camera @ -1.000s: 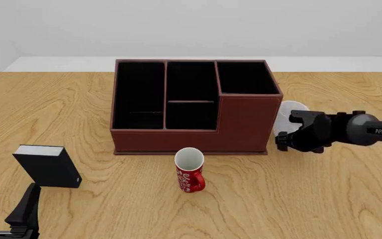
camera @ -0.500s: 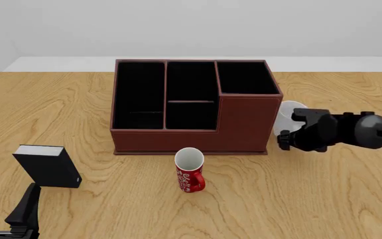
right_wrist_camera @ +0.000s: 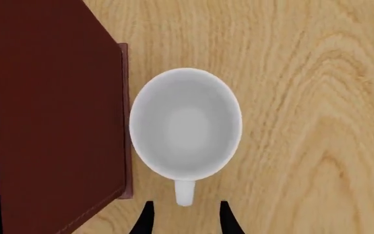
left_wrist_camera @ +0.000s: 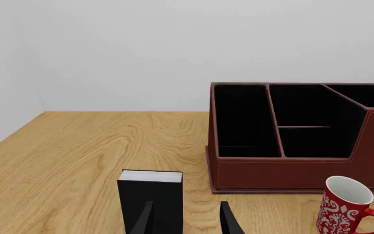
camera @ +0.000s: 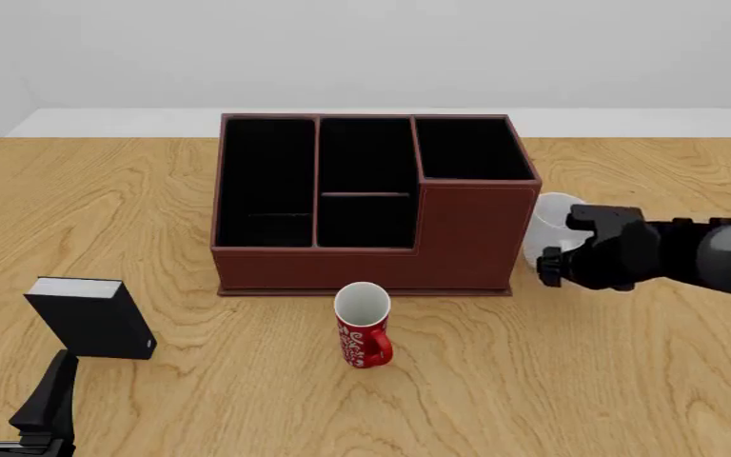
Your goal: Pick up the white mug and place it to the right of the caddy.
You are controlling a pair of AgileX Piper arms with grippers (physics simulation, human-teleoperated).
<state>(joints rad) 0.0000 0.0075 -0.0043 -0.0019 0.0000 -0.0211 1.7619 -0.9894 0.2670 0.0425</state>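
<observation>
The white mug (camera: 554, 221) stands upright on the table just right of the caddy (camera: 365, 267), close to its right wall. From the right wrist view I look straight down into the white mug (right_wrist_camera: 185, 124), beside the caddy's wall (right_wrist_camera: 57, 97). My right gripper (camera: 566, 249) hovers over the mug and hides part of it. It is open (right_wrist_camera: 185, 220), its fingertips flanking the tip of the mug's handle without gripping it. My left gripper (camera: 12, 392) is open and holds nothing at the near left edge, also shown open (left_wrist_camera: 185, 222) in front of the black box.
A red mug (camera: 363, 328) with white swirls stands in front of the caddy, also in the left wrist view (left_wrist_camera: 346, 207). A small black box with a white top (camera: 92, 319) stands near left, close ahead of the left fingers (left_wrist_camera: 150, 195). The caddy (left_wrist_camera: 291, 170) fills the table's middle.
My right arm has drawn back a little to the right, so more of the white mug shows. The mug and the left arm have not moved.
</observation>
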